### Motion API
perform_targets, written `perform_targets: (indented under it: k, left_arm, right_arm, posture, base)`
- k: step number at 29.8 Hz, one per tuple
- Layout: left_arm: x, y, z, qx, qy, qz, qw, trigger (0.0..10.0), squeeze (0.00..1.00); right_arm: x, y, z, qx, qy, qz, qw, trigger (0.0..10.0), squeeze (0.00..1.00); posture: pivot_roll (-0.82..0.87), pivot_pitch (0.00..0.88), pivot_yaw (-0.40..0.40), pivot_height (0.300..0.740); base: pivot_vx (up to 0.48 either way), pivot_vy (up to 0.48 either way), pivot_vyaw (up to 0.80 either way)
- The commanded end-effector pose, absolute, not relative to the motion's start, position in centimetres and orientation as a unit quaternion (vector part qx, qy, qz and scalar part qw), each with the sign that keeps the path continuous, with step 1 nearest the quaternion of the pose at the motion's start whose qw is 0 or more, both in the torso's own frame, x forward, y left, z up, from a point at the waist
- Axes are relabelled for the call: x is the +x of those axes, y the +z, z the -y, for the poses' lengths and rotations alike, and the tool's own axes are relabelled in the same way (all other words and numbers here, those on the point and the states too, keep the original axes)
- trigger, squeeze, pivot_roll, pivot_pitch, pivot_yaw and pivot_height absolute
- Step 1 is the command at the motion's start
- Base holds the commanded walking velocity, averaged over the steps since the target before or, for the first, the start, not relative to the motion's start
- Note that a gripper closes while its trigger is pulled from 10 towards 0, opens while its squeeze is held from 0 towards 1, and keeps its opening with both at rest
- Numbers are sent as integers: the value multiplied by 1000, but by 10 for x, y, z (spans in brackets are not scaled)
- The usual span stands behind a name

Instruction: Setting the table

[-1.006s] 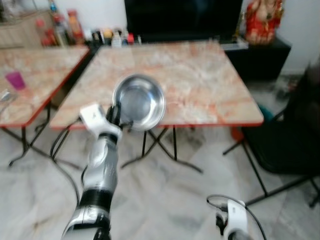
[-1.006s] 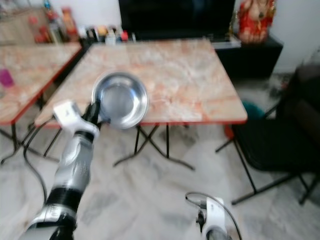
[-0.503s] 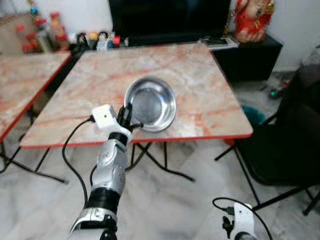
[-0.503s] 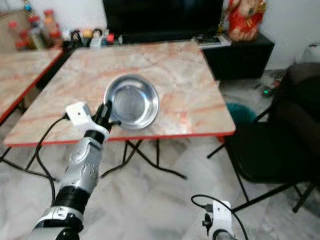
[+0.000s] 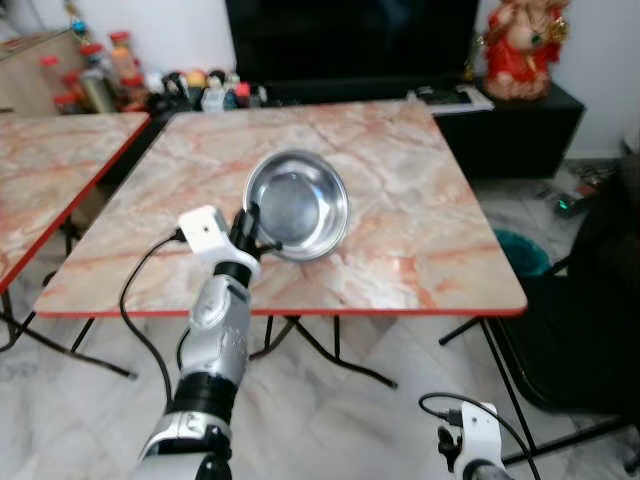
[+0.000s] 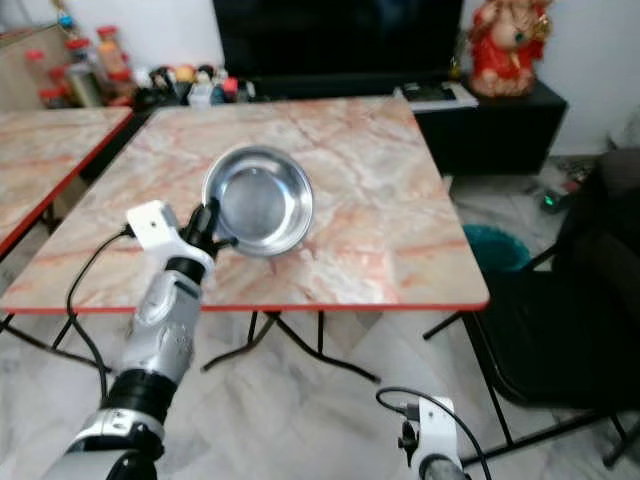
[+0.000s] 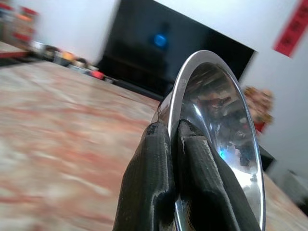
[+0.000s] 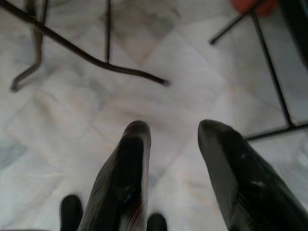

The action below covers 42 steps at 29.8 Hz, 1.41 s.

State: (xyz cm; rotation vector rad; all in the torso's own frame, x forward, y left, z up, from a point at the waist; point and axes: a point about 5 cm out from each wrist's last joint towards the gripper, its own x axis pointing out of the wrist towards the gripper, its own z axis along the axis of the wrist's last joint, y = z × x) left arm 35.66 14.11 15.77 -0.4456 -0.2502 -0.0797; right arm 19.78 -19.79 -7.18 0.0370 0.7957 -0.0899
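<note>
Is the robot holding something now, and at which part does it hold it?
Yes. The left gripper is shut on the rim of a steel bowl, held tilted over the marble table. The right gripper is open, holding nothing.

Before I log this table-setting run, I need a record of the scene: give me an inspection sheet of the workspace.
Surface: marble-patterned table with a red edge, top bare.
Job's things: steel bowl, held tilted above the table's near middle part.
Clutter: bottles and jars on the low stand behind the tables.
Claws: left claw pinches the steel bowl's rim; right claw hangs low over the floor, fingers apart.
Cables: black cable loops from the left wrist; another at the right wrist.
Surroundings: second table to the left, dark screen, red figurine, black chair to the right, marble floor.
</note>
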Motion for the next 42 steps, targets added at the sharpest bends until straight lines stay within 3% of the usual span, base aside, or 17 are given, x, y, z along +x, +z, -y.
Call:
perform_targets:
  k: [1, 19, 22, 27, 33, 42]
  left_arm:
    - [357, 161, -149, -222, -28, 133, 966, 10000, 0]
    - [358, 158, -140, -236, -57, 116, 963, 10000, 0]
    - [360, 145, -131, -256, -82, 56, 962, 10000, 0]
    - [359, 135, -132, -263, -65, 27, 962, 10000, 0]
    - [361, 129, -144, -346, 13, 0, 938, 10000, 0]
    - [358, 112, -136, -457, 56, -78, 884, 10000, 0]
  right_arm:
    - [198, -73, 190, 25, -36, -388, 921, 10000, 0]
    - [197, -73, 191, 29, -38, -394, 918, 10000, 0]
    - [198, -73, 192, 25, -38, -396, 917, 10000, 0]
    - [196, -74, 192, 23, -39, -398, 916, 10000, 0]
    - [192, -76, 193, 21, -41, -403, 914, 10000, 0]
    - [188, -78, 194, 19, -43, -407, 912, 10000, 0]
  posture:
    - [-1, 0, 25, 740]
    - [1, 0, 20, 740]
    - [2, 0, 17, 740]
    - [0, 0, 19, 740]
    - [0, 0, 20, 740]
    - [-5, 0, 23, 740]
  base:
    - [322, 0, 0]
    - [316, 0, -172]
    - [0, 0, 0]
    - [0, 0, 0]
    - [0, 0, 0]
    - [0, 0, 0]
